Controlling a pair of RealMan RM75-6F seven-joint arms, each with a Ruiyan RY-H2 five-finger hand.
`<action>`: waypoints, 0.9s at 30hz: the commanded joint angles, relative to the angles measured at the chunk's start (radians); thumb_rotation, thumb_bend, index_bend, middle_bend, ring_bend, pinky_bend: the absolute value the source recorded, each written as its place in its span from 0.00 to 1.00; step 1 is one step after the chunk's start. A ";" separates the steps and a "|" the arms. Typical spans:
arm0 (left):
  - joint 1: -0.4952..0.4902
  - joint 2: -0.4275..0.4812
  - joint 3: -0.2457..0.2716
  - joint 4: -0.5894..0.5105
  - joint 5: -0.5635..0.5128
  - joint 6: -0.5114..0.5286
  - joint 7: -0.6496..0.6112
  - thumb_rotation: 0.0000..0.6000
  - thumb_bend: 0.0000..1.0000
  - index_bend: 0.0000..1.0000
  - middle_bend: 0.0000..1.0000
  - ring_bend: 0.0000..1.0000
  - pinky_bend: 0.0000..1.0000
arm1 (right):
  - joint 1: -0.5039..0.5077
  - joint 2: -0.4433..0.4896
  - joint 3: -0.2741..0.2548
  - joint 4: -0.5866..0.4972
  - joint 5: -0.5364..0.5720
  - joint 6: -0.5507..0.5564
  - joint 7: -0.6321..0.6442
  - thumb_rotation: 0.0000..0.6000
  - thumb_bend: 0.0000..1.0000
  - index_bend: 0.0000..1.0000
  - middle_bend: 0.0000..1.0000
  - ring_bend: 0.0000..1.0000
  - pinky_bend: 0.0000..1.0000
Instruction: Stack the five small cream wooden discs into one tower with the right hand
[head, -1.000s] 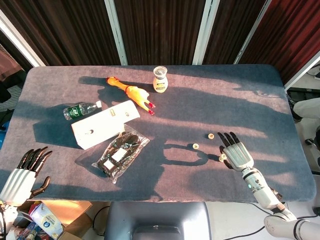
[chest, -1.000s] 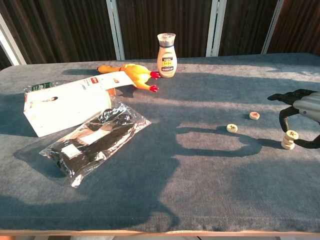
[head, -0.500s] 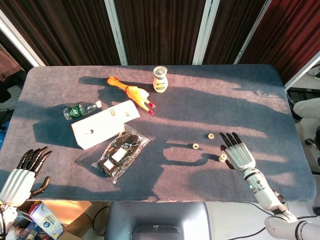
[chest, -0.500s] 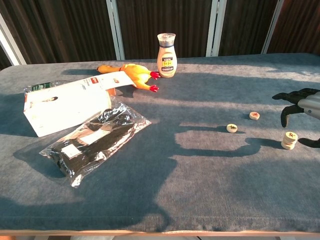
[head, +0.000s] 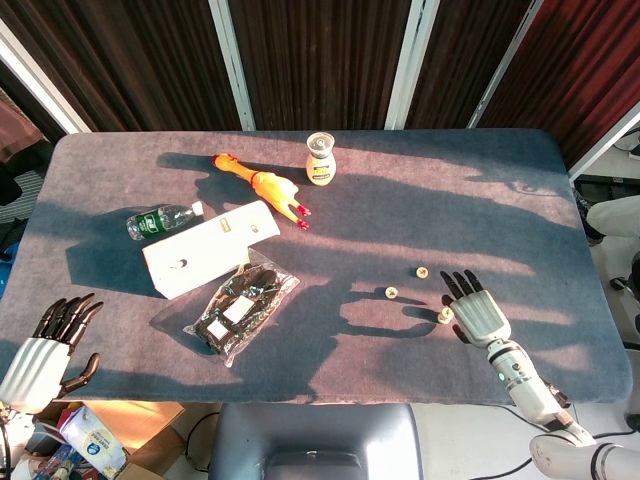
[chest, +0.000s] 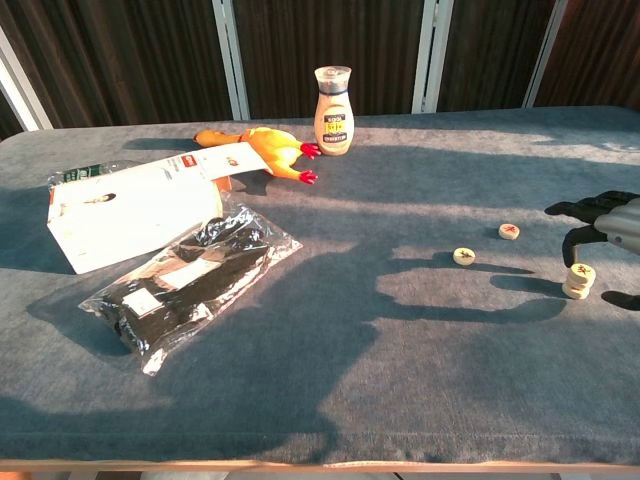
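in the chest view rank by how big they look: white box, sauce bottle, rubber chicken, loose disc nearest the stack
1. white box
2. rubber chicken
3. sauce bottle, close to the chicken and farther back, so unsure
4. loose disc, clearly smallest

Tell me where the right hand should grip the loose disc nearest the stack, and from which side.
Pinch the disc across its rim, coming from above: it lies flat and thin on the table, apart from the stack, so only the edge offers purchase. The right hand is open.
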 joint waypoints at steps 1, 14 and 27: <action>0.000 0.001 0.000 0.000 0.001 0.001 -0.002 1.00 0.48 0.00 0.00 0.00 0.02 | -0.003 -0.003 -0.003 0.000 -0.002 0.004 -0.004 1.00 0.47 0.48 0.05 0.00 0.00; 0.002 0.002 0.002 0.001 0.005 0.004 -0.005 1.00 0.48 0.00 0.00 0.00 0.02 | -0.015 -0.008 -0.008 -0.002 -0.012 0.020 0.002 1.00 0.47 0.47 0.05 0.00 0.00; 0.000 0.003 0.001 0.002 0.002 0.000 -0.010 1.00 0.48 0.00 0.00 0.00 0.02 | -0.016 0.056 0.035 -0.070 -0.006 0.053 0.063 1.00 0.46 0.44 0.04 0.00 0.00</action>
